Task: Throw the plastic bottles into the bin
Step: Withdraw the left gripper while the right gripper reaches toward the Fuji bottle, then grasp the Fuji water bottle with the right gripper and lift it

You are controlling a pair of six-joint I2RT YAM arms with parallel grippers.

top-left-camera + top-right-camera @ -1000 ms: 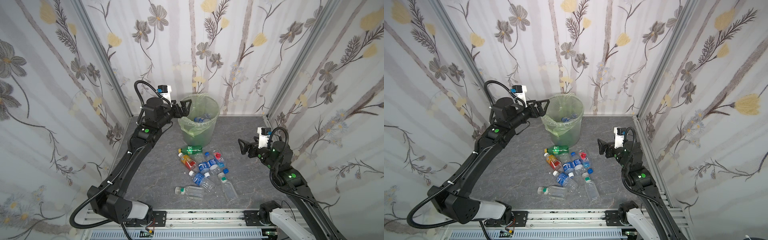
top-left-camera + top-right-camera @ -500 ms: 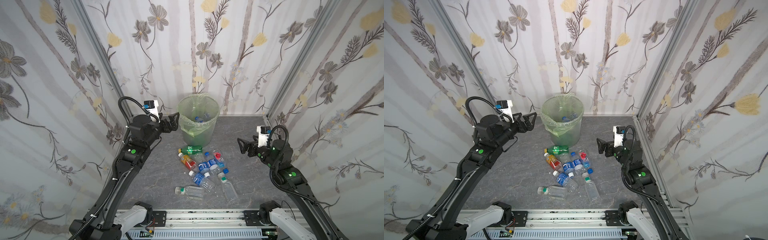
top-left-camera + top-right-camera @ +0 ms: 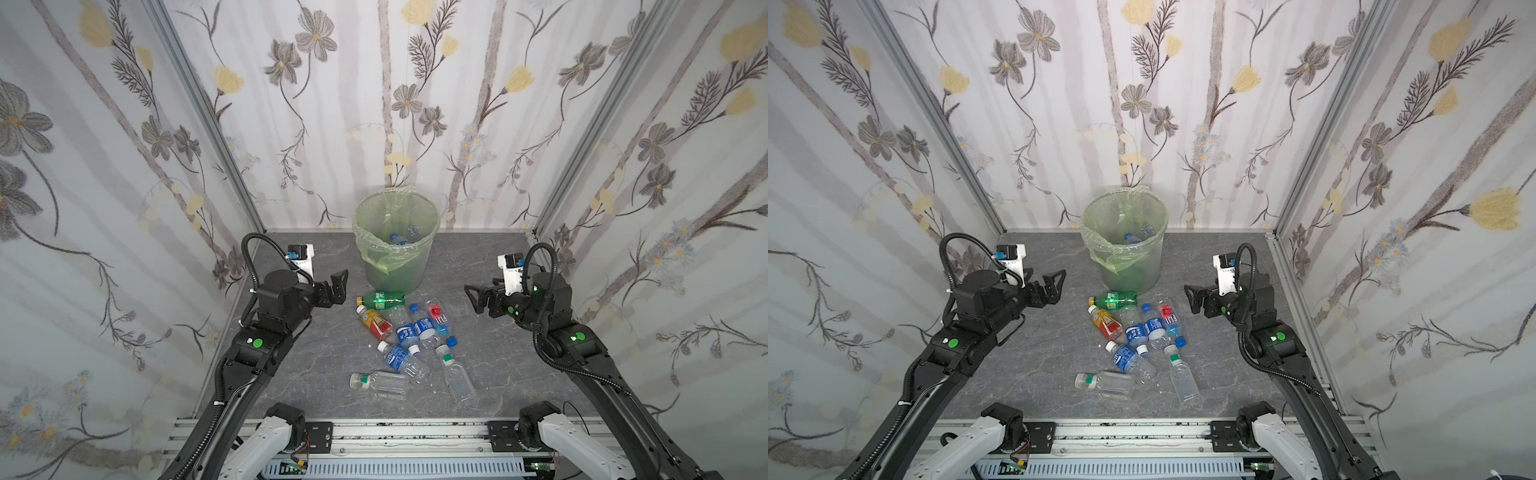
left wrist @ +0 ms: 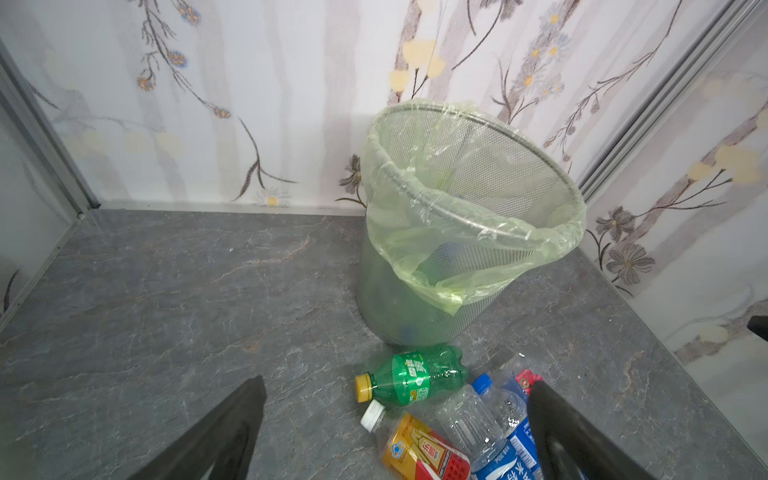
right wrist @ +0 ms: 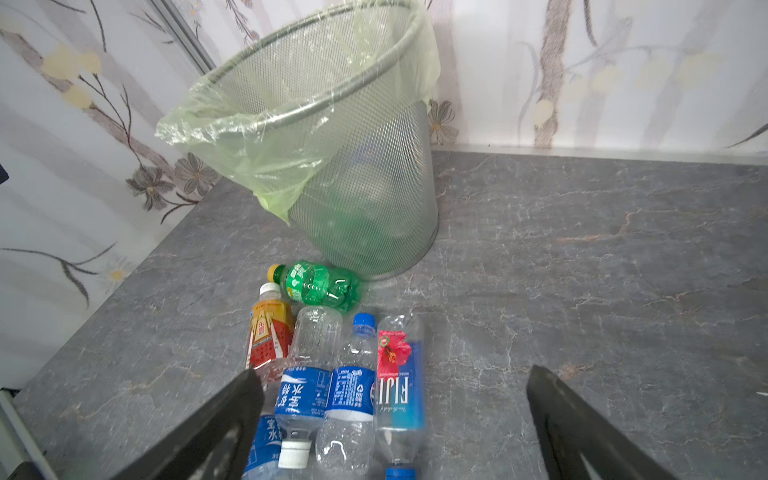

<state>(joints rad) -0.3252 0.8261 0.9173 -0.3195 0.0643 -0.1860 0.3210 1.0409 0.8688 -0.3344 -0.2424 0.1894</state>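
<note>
Both arms rise from the near edge of the desk (image 3: pixel 324 365), wrists bent level and pointing inward. The left tool (image 3: pixel 337 286) and right tool (image 3: pixel 473 297) hang empty, jaws wide apart, on either side of the plastic bottles (image 3: pixel 405 332) heaped before the bin (image 3: pixel 395 274). Perhaps two more lie inside.

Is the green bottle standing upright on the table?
No, the green bottle lies on its side, close to the foot of the bin.

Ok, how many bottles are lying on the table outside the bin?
8: green bottle by the bin, orange-red bottle beside it, four blue-labelled bottles mid-pile, two clear bottles nearest the rail.
</note>
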